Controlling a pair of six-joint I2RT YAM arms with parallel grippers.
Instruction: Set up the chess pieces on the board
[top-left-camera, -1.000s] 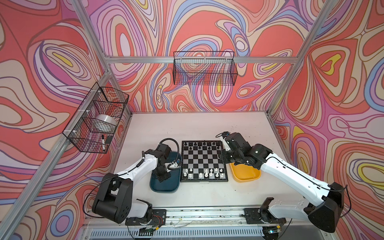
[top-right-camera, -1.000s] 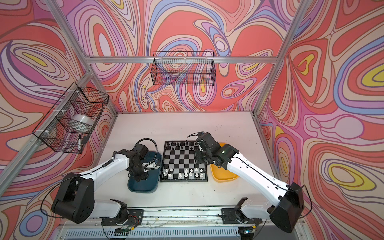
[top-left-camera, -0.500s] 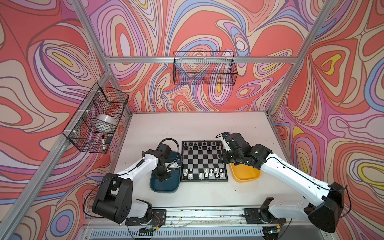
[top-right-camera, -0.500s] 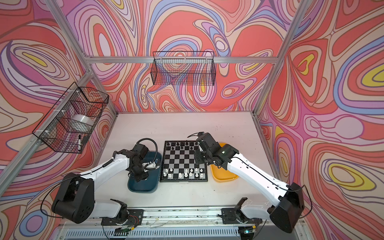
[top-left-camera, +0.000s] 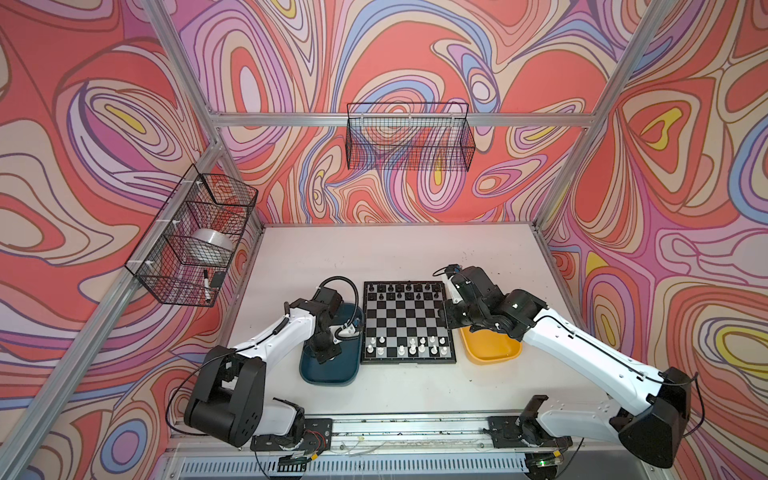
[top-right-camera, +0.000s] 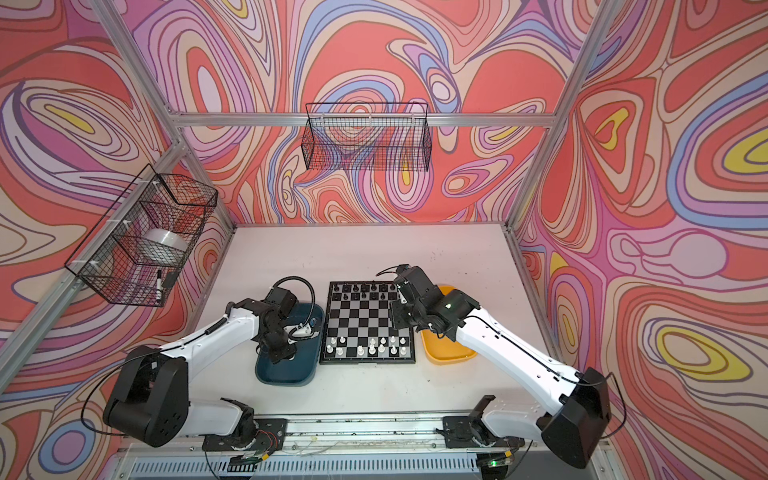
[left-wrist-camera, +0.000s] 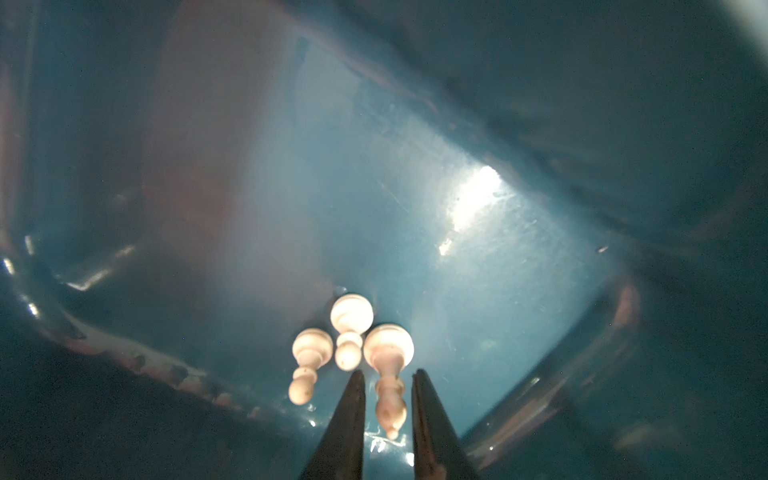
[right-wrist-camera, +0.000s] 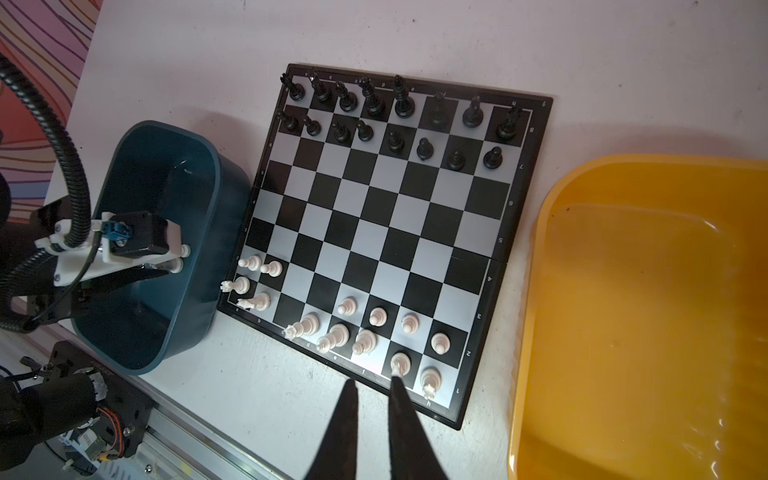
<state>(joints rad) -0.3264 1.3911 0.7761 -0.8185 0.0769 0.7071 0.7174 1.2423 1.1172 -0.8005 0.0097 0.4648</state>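
Three white pieces (left-wrist-camera: 349, 328) lie on their sides in the teal tray (top-left-camera: 328, 376) just left of the board (top-left-camera: 399, 322): two pawns (left-wrist-camera: 311, 357) and a taller bishop (left-wrist-camera: 390, 395), bunched close together. The left claw (left-wrist-camera: 388, 371) is down inside that tray, its two fingers a little apart on either side of the bishop's upper half; whether they actually press it I cannot tell. On the board, sixteen black pieces (right-wrist-camera: 395, 139) fill the two far rows, and thirteen other white pieces (right-wrist-camera: 377, 316) stand in the two near rows. The right claw (right-wrist-camera: 372, 380) hangs by the board's right edge, next to the yellow tray (top-left-camera: 490, 353), its fingers drawn almost together with nothing between them.
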